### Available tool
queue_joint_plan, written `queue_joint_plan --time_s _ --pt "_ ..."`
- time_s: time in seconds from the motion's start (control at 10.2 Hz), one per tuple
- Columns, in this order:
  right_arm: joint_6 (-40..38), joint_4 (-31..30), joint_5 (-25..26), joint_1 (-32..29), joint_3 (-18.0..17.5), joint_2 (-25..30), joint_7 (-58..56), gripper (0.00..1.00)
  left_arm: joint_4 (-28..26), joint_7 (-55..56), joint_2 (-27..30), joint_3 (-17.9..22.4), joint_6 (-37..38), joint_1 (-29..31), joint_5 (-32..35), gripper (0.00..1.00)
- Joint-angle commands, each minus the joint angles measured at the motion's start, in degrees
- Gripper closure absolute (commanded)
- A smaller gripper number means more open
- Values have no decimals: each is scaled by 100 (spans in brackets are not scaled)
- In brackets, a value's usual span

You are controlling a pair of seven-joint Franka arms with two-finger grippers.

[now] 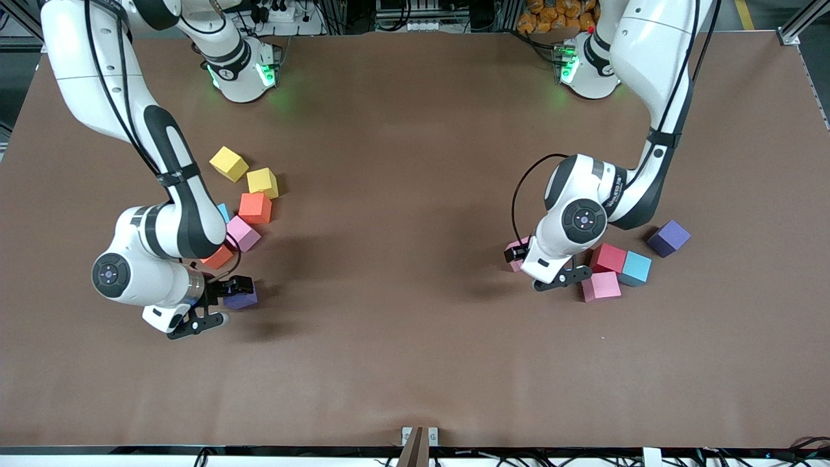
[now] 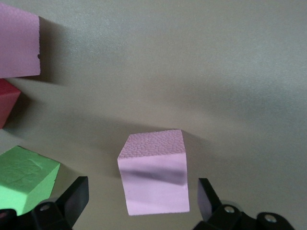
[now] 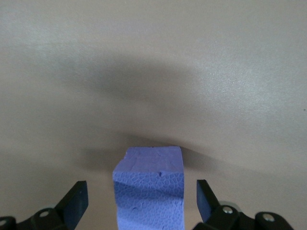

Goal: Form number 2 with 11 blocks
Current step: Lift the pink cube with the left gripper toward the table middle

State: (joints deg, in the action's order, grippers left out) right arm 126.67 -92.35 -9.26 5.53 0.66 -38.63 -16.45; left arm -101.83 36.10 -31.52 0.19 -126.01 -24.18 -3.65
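Front view: right pincer (image 1: 215,301) wide, above purple block (image 1: 241,299) on desk (image 1: 402,337), not clamped | left pincer (image 1: 539,271) wide, above pink block (image 2: 154,171), green block (image 2: 26,177) beside.

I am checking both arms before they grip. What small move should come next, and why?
Probably line up and lower both open grippers over the cubes. The right gripper stands open above the purple foam cube, and the left gripper stands open above a pink foam cube; each cube sits on the table below the fingers, not yet between them.
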Motion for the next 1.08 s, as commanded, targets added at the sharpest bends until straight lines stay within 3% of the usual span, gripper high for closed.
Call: queue_joint_plan --time_s 0.0,0.39,0.49,0.59,0.69,0.88,0.98 --pt "436 -361 38 -78 -57 31 -60 0 -117 134 -100 43 -326 -87 -118 0" --pt "727 -565 38 -60 -57 31 -51 0 -118 134 -285 43 -503 -148 -478 0" --pt "710 -556 38 -60 -57 40 -60 0 -118 134 -285 43 -494 -175 -487 39" --pt "692 -547 38 -60 -57 40 -60 9 -152 143 -268 43 -494 -210 -487 68" --pt "692 -547 38 -60 -57 40 -60 27 -196 152 -233 52 -494 -297 -487 95" --pt "683 -547 38 -69 -57 40 -339 77 -424 178 91 43 -451 -551 -470 100" --pt "683 -538 38 -87 -57 49 -550 90 -564 178 311 -70 -450 -692 -461 100"
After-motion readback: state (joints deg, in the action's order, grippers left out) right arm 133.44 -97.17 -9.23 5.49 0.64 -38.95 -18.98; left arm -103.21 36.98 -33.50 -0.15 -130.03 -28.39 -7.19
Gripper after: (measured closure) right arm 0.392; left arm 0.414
